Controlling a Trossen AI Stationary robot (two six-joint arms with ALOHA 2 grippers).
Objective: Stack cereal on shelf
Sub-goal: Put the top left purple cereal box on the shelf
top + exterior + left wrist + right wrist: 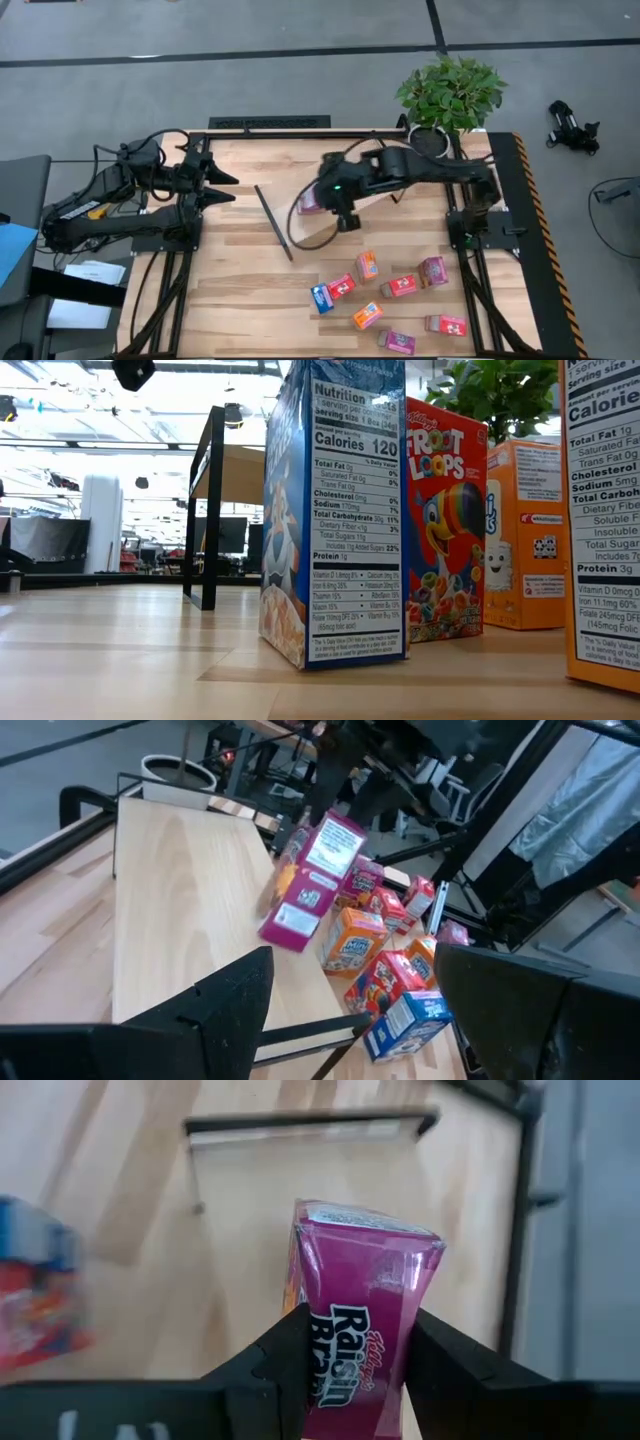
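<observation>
The right hand [350, 1355] is clenched on a magenta-pink rectangular cardboard cereal box [362, 1320], pinching its 2 broad sides so it hangs over the large light-wood shelf board [300, 210], likely for placing. Beside that shelf, the left hand [222, 187] waits released.

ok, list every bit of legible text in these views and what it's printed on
"Nutrition Facts", "Calories 120", "Total Fat 0g", "Protein 1g": side of blue box.
"FROOT LOOPS": red box.
"Calories", "Protein 3g": cropped orange box.
"Raisin Bran": magenta box clamped in right gripper.
Other boxes: print too small.
</observation>
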